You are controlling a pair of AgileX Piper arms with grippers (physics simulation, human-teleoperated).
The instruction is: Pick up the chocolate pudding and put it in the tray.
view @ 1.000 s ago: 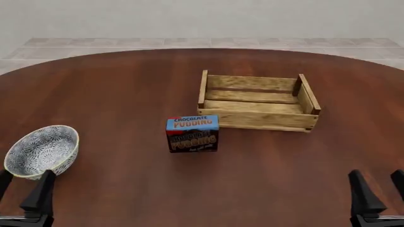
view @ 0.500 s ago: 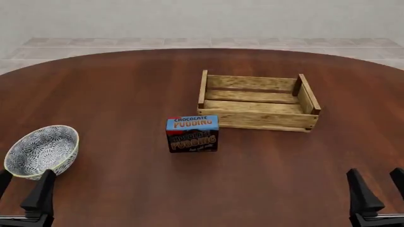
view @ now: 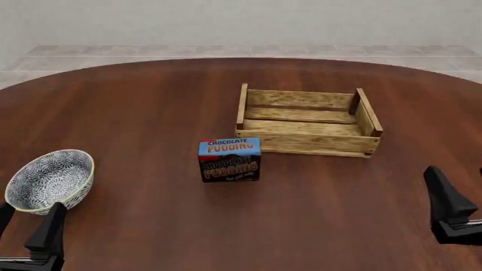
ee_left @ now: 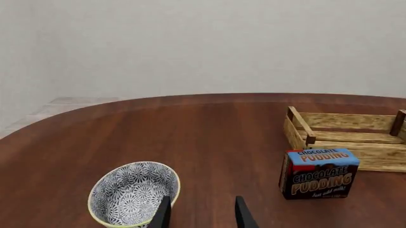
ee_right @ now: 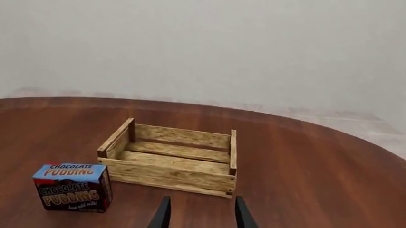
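Risen since earlier, right pincer sits half cut off, spread empty; left pincer spread too

Chocolate pudding upright beside tray (apart)

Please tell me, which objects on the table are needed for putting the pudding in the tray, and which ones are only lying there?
Needed for the job:
- chocolate pudding, standing on the table in front of the tray
- tray, the wooden slat crate, nothing in it

Only lying there:
- patterned bowl, near the left hand
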